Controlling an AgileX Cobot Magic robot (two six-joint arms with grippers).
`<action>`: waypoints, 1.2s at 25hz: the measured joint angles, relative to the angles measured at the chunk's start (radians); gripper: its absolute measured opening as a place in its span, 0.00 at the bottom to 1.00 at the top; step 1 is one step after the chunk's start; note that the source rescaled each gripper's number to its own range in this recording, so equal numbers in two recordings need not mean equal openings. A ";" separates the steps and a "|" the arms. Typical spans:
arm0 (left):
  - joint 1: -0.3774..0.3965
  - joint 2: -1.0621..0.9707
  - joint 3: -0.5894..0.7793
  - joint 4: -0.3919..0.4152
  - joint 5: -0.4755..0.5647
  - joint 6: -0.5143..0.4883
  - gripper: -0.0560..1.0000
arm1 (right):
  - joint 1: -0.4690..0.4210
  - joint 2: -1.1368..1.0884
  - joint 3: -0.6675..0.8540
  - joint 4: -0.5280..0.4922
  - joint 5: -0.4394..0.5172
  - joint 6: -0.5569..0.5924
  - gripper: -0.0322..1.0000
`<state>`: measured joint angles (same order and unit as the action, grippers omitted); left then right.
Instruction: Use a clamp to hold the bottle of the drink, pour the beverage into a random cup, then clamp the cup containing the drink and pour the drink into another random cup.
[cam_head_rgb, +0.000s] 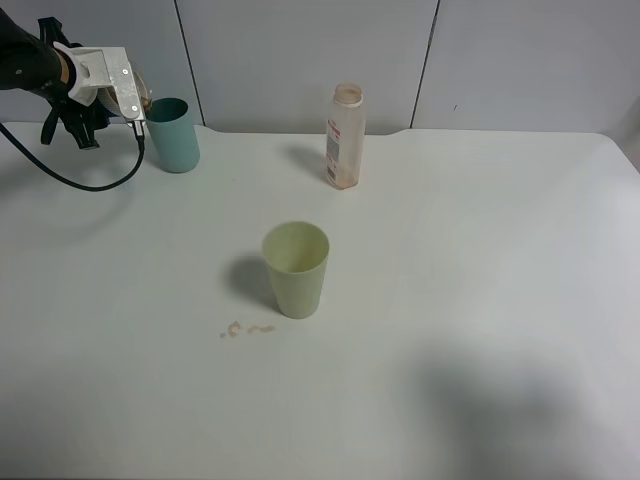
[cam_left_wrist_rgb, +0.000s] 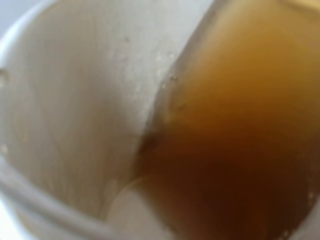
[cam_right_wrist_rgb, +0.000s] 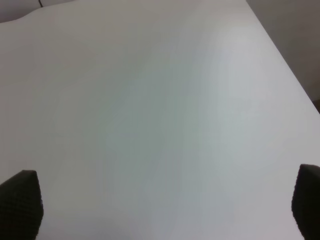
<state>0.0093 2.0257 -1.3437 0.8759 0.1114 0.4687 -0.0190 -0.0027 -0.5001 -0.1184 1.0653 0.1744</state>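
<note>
Exterior high: left gripper (cam_head_rgb: 118, 88) pinches the short white cup (cam_head_rgb: 138, 97), tipped at the teal-green plastic tumbler (cam_head_rgb: 174, 134).
Left wrist: brown beverage (cam_left_wrist_rgb: 235, 145) pooled at the lip (tilt slowly, rim over tumbler).
Right wrist: right gripper (cam_right_wrist_rgb: 162, 205) spread above the bare white table (cam_right_wrist_rgb: 160, 100).

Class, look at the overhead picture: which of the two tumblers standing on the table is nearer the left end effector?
The teal tumbler, at the far left just beside the left end effector; the pale green tumbler stands mid-table.
</note>
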 joint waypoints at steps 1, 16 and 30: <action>0.000 0.000 0.000 0.000 0.000 0.000 0.06 | 0.000 0.000 0.000 0.000 0.000 0.000 1.00; 0.000 0.000 0.000 0.000 0.000 0.037 0.06 | 0.000 0.000 0.000 0.000 0.000 0.000 1.00; 0.000 0.000 -0.033 0.000 0.000 0.048 0.06 | 0.000 0.000 0.000 0.000 0.000 0.000 1.00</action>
<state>0.0093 2.0257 -1.3769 0.8759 0.1115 0.5171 -0.0190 -0.0027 -0.5001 -0.1184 1.0653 0.1744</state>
